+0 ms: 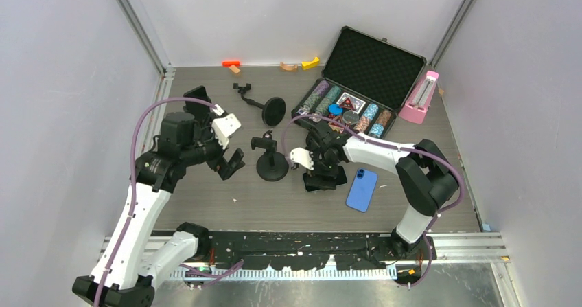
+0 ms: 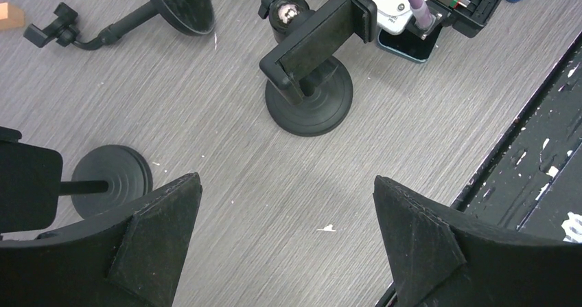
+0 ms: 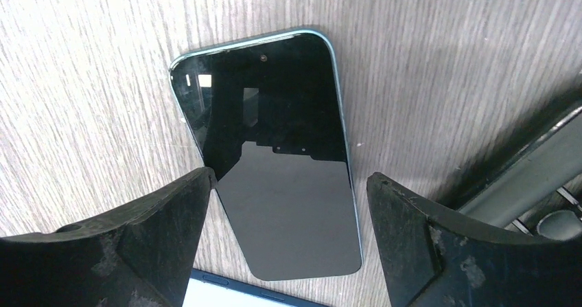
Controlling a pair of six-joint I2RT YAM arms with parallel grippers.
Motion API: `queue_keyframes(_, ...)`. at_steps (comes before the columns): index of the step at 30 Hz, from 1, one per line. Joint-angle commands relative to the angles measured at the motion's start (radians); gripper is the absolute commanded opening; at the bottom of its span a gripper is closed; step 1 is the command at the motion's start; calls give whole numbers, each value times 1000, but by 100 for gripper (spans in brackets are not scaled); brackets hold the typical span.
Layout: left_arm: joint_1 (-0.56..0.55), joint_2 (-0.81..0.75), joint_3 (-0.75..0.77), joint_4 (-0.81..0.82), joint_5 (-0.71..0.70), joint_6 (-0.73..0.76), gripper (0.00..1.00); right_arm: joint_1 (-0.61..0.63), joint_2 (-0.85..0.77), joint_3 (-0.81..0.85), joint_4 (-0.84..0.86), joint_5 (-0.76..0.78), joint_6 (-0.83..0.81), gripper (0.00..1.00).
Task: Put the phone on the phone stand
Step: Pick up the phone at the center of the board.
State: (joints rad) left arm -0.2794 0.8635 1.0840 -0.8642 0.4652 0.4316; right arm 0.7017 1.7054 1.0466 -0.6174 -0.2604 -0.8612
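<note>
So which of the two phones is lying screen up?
The dark phone lying flat under the open right gripper: its black glass faces up. The blue phone beside it shows only its coloured back.

Robot lab test cell, not a home or shop.

Blank pale wall panels [image 1: 288, 18] on aluminium posts [image 1: 141, 29] box in a grey wood-grain surface [image 1: 206, 197]. A cabled left arm [image 1: 141, 211] and right arm [image 1: 374, 152] are bolted to a black rail [image 1: 295, 242] at its near edge. Unrelated props lie about: a poker chip case [image 1: 374, 63], toy blocks [image 1: 231, 64], and possibly a pink metronome [image 1: 420, 97].
</note>
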Motion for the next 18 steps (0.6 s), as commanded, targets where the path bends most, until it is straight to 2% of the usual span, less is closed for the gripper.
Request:
queue_keyframes(1,3,-17,-12,40,17,19,100,25,-4,-29,28,-9,-12,89)
queue_keyframes(14,3,-15,-10,34,-4,23,100,68,-38,-83,40,28,-12,88)
queue_keyframes(18,3,-17,-13,17,-3,12,100,84,-44,-110,72,48,6,83)
